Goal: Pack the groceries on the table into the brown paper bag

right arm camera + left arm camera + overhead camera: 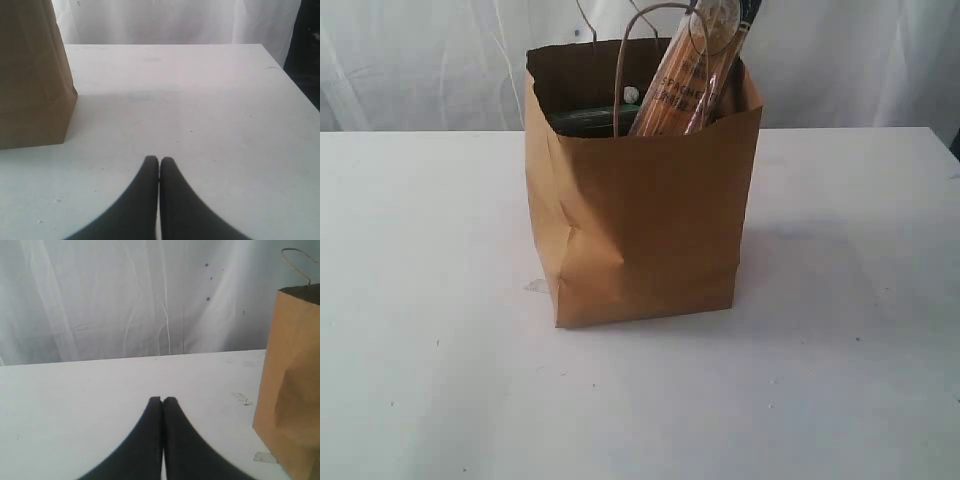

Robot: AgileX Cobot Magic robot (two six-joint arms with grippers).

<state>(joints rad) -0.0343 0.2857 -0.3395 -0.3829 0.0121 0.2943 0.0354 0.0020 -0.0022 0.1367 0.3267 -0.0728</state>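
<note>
The left gripper point(162, 399) has its black jaws pressed together on nothing, as does the right gripper point(159, 159). Bare flat white tabletop point(210, 110) lies under and ahead of both. Farther off, to the side of each pair, stands the tall brown kraft paper bag point(650, 220). Its long clear spaghetti packet point(685, 80) leans out, so a nudge might topple the bag. Most of the contents are hidden, and a dark shape point(585, 120) inside is unidentifiable.

The tall brown kraft paper bag point(650, 220) hides the lower part of the long clear spaghetti packet point(685, 80), whose top the exterior view's edge cuts off. A dark item point(582, 120) beside it shows only its top, and a small white speck point(632, 95) there is too small to identify.
</note>
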